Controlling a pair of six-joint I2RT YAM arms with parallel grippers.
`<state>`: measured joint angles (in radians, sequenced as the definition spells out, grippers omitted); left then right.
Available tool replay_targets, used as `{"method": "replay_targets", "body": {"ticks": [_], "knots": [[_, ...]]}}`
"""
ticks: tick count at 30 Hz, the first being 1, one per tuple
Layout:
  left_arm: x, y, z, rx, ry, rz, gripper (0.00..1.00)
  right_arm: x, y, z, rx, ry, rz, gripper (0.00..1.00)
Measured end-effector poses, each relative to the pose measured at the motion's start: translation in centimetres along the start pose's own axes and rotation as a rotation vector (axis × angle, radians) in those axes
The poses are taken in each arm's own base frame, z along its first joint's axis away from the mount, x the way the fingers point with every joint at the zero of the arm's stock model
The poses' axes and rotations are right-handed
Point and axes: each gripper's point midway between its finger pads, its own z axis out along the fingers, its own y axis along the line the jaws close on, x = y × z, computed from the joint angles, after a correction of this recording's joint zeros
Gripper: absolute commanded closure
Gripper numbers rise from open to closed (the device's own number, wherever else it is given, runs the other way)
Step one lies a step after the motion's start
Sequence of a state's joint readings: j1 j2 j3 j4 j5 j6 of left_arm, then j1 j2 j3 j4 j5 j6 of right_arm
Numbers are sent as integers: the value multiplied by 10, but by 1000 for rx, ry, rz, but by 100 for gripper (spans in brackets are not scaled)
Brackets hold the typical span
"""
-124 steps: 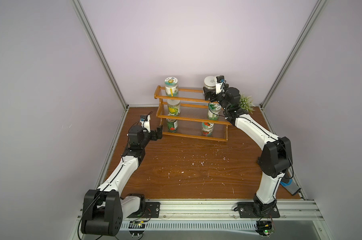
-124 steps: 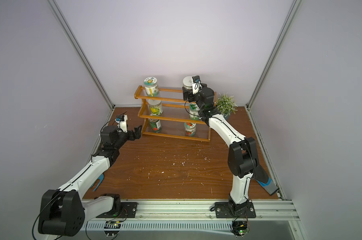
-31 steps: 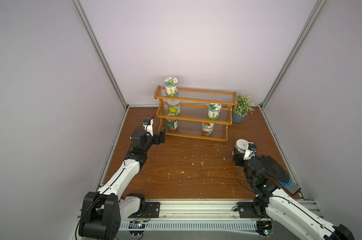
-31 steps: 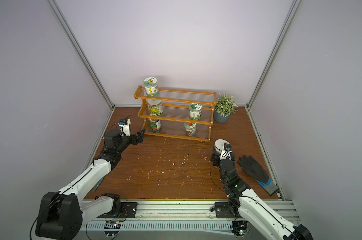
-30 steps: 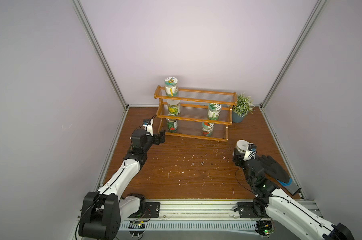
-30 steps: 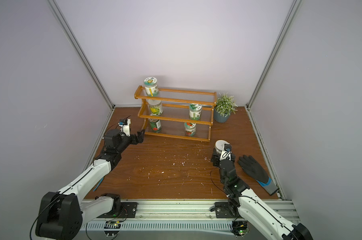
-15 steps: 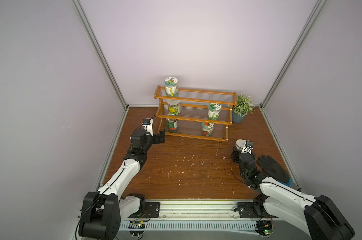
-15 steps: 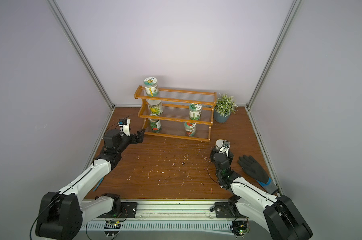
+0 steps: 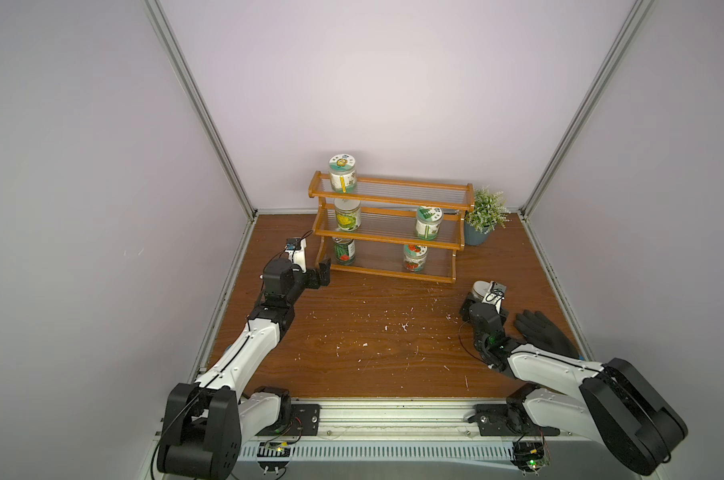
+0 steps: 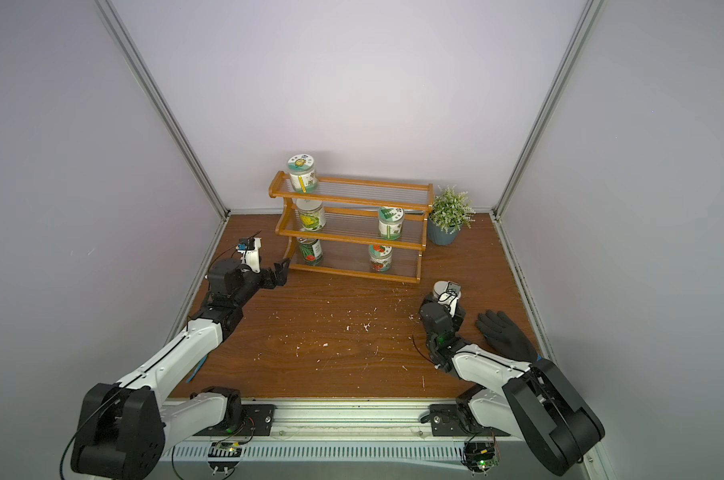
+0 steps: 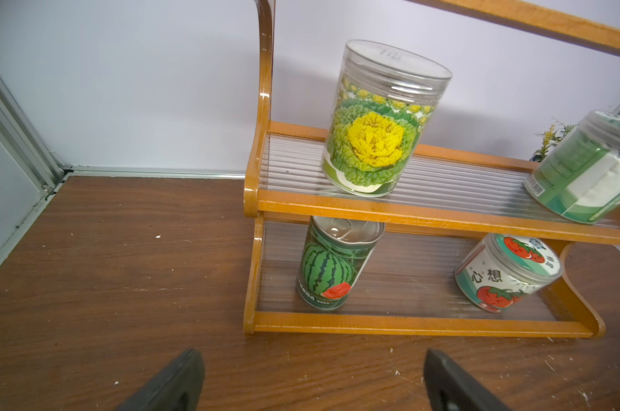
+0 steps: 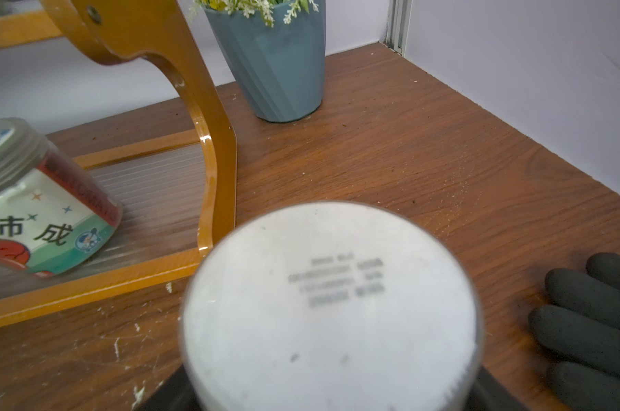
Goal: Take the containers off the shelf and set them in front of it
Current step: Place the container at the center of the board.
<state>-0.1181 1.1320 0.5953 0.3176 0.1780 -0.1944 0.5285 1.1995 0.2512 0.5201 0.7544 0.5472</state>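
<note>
The right gripper (image 9: 478, 297), clamped on a jar (image 12: 329, 309), should seat it flat on the table (image 9: 352, 345), clear of shelf (image 9: 389, 272) and glove (image 9: 543, 332), before releasing; the left gripper (image 11: 310, 370), jaws wide apart, faces the can (image 11: 337, 263).

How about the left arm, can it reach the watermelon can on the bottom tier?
Probably yes. The left gripper is open and empty, the watermelon can stands almost straight ahead at the shelf's open front, with bare table between, though the middle tier overhangs it.
</note>
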Motion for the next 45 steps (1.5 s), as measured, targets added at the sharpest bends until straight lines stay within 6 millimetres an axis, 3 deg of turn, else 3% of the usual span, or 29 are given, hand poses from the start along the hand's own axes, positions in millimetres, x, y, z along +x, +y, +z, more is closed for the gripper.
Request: {"method": "replay_targets", "body": {"ticks": [11,15,19,28,31,40,45], "knots": [[0,1,0,-7,0,0,1,2,2,-6,-10,19,18,17],[1,1,0,-8,0,0,1,5,5,-11,-25,30,-1,7],[4,2,-2,-9,4,0,1,8,7,-13,-33,42,-21,1],[-1,3,-5,-20,-13,2,1,10,15,-25,-58,37,-62,1],[-1,3,-5,-23,-13,2,1,-1,20,-34,-71,13,-67,1],[-1,4,-4,-24,-10,1,1,-79,46,-69,-148,-118,18,1],[-14,1,6,-6,-16,5,1,-99,54,-80,-192,-145,7,1]]}}
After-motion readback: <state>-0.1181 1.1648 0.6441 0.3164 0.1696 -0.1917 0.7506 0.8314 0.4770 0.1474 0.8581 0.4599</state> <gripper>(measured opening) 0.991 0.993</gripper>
